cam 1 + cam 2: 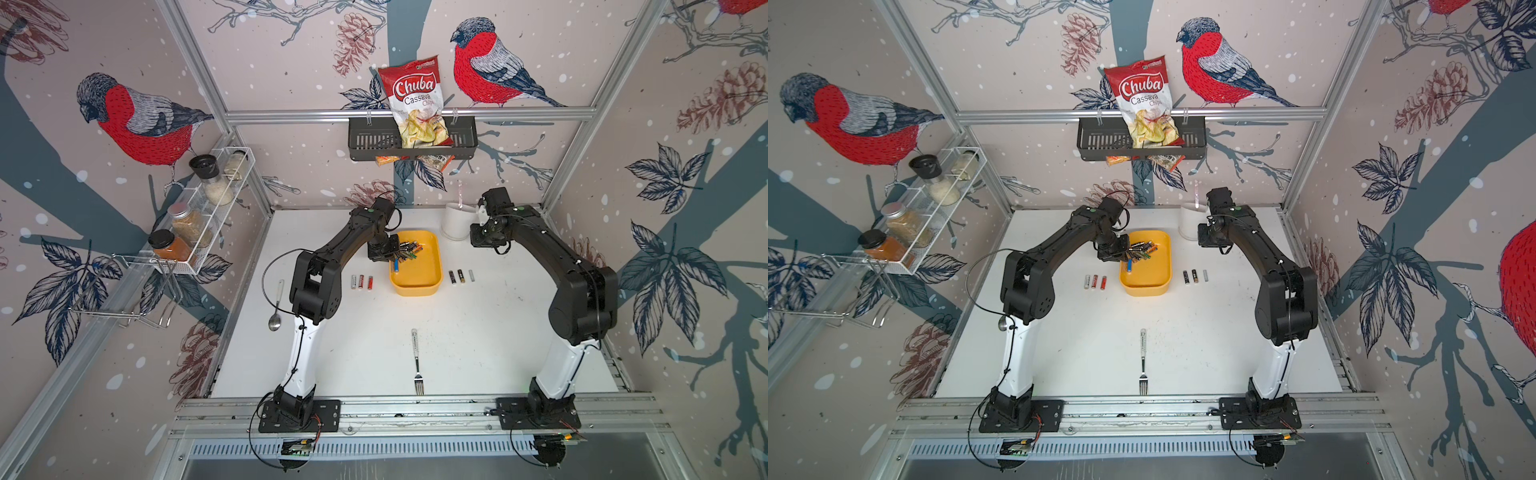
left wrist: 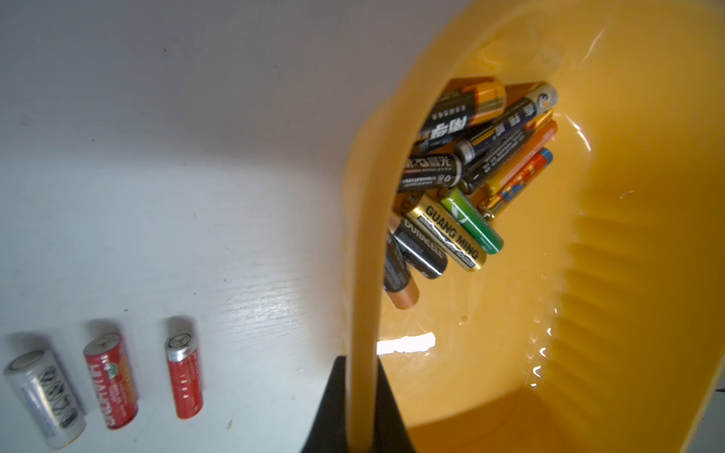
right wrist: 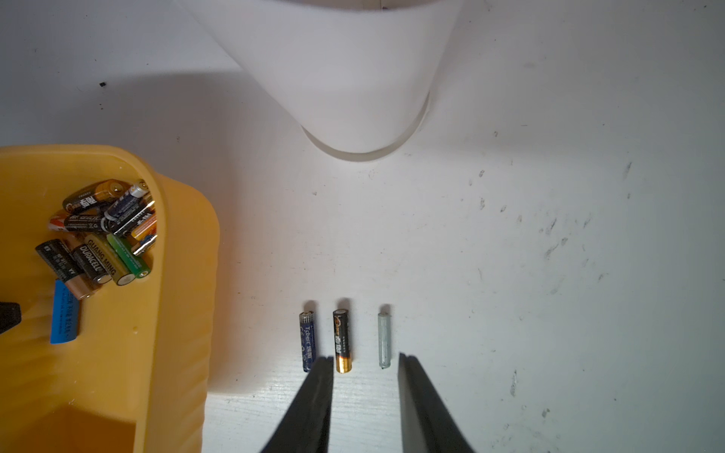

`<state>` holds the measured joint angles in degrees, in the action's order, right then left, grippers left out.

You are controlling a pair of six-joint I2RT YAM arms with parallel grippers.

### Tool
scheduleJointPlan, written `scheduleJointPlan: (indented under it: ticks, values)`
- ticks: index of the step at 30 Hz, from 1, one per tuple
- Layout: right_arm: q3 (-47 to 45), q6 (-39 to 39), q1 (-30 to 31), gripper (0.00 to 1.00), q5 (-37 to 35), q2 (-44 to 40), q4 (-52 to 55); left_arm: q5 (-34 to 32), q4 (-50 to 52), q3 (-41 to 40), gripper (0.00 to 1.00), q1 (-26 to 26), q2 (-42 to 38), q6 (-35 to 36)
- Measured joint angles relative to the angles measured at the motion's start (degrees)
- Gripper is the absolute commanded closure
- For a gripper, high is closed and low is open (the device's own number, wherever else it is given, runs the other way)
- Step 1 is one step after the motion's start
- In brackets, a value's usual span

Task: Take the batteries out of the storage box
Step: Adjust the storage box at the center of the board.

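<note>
Although six cells already lie out on the table (image 1: 478, 332), the larger share of the job looks undone. In both top views the storage box (image 1: 415, 289) sits just below the centre of the frame, with the remaining batteries (image 1: 409, 249) heaped in its upper-left corner and a blue battery (image 1: 397, 264) lying a little below the heap. Three red and silver batteries (image 1: 361, 282) stand in a row just left of the box, and three thin batteries (image 1: 460, 276) just right of it. The left gripper (image 1: 384, 251) is at the box's left rim beside the heap. The right arm's wrist hangs in front of the white cup (image 1: 457, 222), right of the box and higher in the frame. In the left wrist view the left gripper's fingers (image 2: 392, 415) are clamped on the yellow wall, one outside it and one inside, so they grip the box itself and no cell. About a dozen cells crowd the corner beyond, while the red and silver row rests on the table outside the wall. In the right wrist view the right gripper (image 3: 365, 362) hovers over the thin row, fingers (image 3: 314, 404) apart with nothing between them. The heap and the blue battery show inside the box to one side. By this reckoning roughly a third is out and the heap still has to be emptied.
</note>
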<state>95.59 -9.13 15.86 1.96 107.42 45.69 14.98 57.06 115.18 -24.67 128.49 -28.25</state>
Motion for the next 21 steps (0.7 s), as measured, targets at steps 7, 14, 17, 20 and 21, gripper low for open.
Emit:
scheduleJointPlan:
  ticks: [7,14,17,20,21]
  values:
    - [-0.02,0.02,0.5,0.65,-0.02,0.52,0.44,-2.69,-0.96,-1.97,1.0,-0.63,-0.04,1.27]
    - [0.04,0.04,0.72,0.65,-0.26,0.63,1.18,-2.97,-3.89,-7.72,0.98,-0.76,-1.66,1.2]
    - [0.09,0.17,0.74,0.65,-0.31,0.66,1.33,-2.69,-5.33,-9.64,0.88,-0.76,-2.38,0.96]
    - [0.11,0.17,0.96,0.65,-0.46,0.92,1.36,-2.25,-6.67,-10.97,0.81,-0.79,-3.17,0.39]
    - [0.11,0.17,1.09,0.65,-0.44,0.96,1.36,-1.9,-7.08,-11.21,0.79,-0.79,-3.45,-0.15]
